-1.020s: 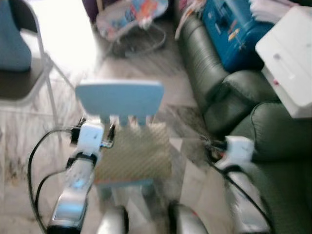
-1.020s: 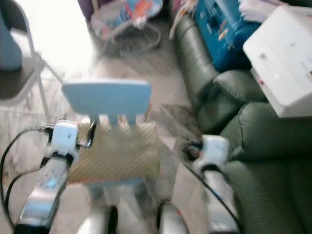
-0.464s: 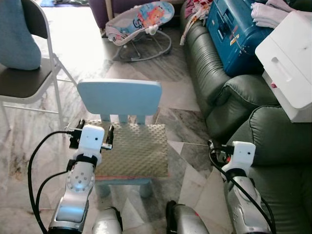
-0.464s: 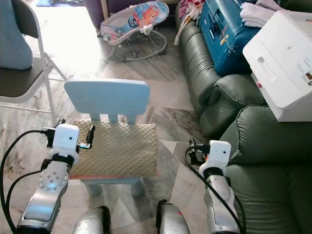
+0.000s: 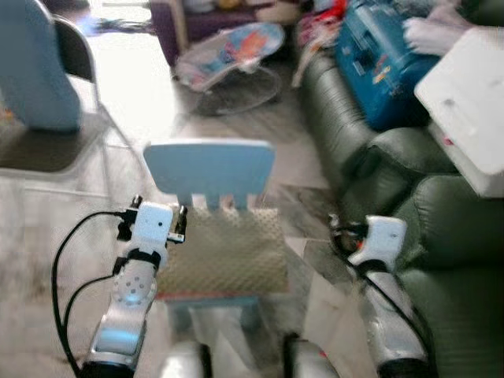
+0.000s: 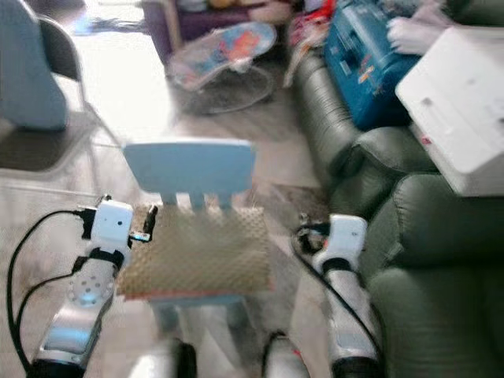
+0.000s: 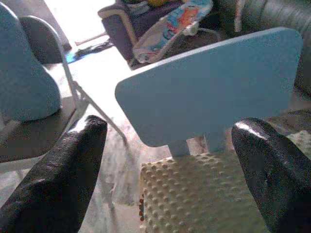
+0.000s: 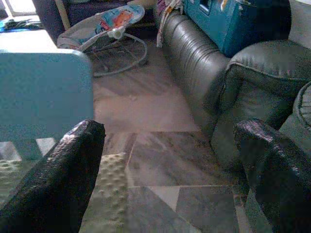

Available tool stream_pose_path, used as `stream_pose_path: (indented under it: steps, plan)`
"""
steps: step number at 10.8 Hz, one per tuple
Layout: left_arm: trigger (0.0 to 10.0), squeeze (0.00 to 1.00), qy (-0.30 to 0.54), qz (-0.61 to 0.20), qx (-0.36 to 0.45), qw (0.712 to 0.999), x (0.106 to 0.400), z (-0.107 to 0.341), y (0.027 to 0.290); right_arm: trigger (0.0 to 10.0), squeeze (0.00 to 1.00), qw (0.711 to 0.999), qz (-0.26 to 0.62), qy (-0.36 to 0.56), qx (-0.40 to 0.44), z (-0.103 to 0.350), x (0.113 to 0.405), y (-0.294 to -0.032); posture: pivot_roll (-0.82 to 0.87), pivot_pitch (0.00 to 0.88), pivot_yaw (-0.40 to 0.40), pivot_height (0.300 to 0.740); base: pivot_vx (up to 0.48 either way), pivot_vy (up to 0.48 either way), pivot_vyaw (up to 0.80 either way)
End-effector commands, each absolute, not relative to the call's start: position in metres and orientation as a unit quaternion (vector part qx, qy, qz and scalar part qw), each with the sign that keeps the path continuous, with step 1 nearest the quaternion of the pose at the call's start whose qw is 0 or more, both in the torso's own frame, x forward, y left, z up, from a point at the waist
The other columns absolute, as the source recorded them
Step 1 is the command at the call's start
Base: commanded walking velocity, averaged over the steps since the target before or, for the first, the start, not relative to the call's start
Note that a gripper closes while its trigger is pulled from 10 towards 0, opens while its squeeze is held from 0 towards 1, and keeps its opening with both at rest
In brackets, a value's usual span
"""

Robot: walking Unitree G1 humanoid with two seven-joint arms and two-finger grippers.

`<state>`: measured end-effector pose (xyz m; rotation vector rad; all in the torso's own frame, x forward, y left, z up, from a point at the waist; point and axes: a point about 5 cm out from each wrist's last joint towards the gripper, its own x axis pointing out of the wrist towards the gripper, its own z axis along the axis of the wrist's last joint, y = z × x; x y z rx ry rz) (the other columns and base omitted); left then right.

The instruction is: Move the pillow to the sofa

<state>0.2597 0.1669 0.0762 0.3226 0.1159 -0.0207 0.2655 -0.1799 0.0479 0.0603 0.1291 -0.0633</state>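
A: Where is the pillow (image 5: 224, 252) right now?

B: It lies flat on the seat of the small blue chair (image 5: 210, 171), its far edge against the backrest slats and its near edge along the seat's front. Nothing holds it.

A: And the hands?

B: The left hand (image 7: 165, 160) hovers at the seat's left edge, fingers spread wide and released around the pillow's back-left corner. The right hand (image 8: 170, 170) is also spread and empty, over the marble floor (image 8: 146, 104) between the chair and the green leather sofa (image 5: 441, 228).

A: What has changed in the last half second?

B: The head views have gone blurred and the scene has slid slightly, so the robot seems to be shifting its stance. The pillow hasn't moved, so I'd judge the grasp hasn't begun.
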Motion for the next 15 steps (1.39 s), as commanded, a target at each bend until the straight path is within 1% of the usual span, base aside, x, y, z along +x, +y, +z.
stream_pose_path:
  steps: [1,3,6,8,9,10,13,15]
  plan:
    - [10.0,0.00,0.066,-0.018,0.159,0.985,0.259,0.073,0.161,10.0,0.00,0.997,-0.035,0.064,0.025,0.047,0.265,-0.184,-0.03,0.090,-0.008,0.740,0.000,0.480,0.00]
    - [10.0,0.00,0.065,-0.024,0.175,0.982,0.255,0.071,0.161,10.0,0.00,0.997,-0.034,0.062,0.024,0.047,0.266,-0.185,-0.03,0.093,-0.009,0.740,0.000,0.409,0.00]
    - [10.0,0.00,0.049,-0.033,0.162,0.985,0.257,0.076,0.154,10.0,0.00,0.997,-0.030,0.063,0.018,0.045,0.266,-0.185,-0.03,0.098,-0.020,0.740,0.000,0.000,0.00]
    - [10.0,0.00,0.055,-0.047,0.154,0.985,0.256,0.073,0.150,10.0,0.00,0.998,-0.024,0.060,-0.004,0.046,0.265,-0.189,-0.03,0.103,-0.031,0.740,0.000,0.000,0.00]
    - [10.0,0.00,0.060,-0.056,0.168,0.982,0.253,0.070,0.148,10.0,0.00,0.998,-0.021,0.063,-0.006,0.045,0.264,-0.190,-0.03,0.103,-0.033,0.740,0.000,0.000,0.51]
    - [10.0,0.00,0.068,-0.059,0.169,0.982,0.251,0.066,0.147,10.0,0.00,0.998,-0.015,0.062,-0.004,0.044,0.263,-0.187,-0.03,0.102,-0.034,0.740,0.000,0.000,0.00]
    - [10.0,0.00,0.081,-0.056,0.190,0.977,0.254,0.063,0.152,10.0,0.00,0.999,-0.008,0.052,0.003,0.047,0.269,-0.177,-0.03,0.104,-0.006,0.740,0.000,0.000,0.00]
    - [10.0,0.00,0.080,-0.062,0.191,0.976,0.256,0.064,0.150,10.0,0.00,0.999,0.007,0.045,-0.022,0.050,0.270,-0.173,-0.03,0.106,-0.012,0.740,0.000,0.000,0.79]
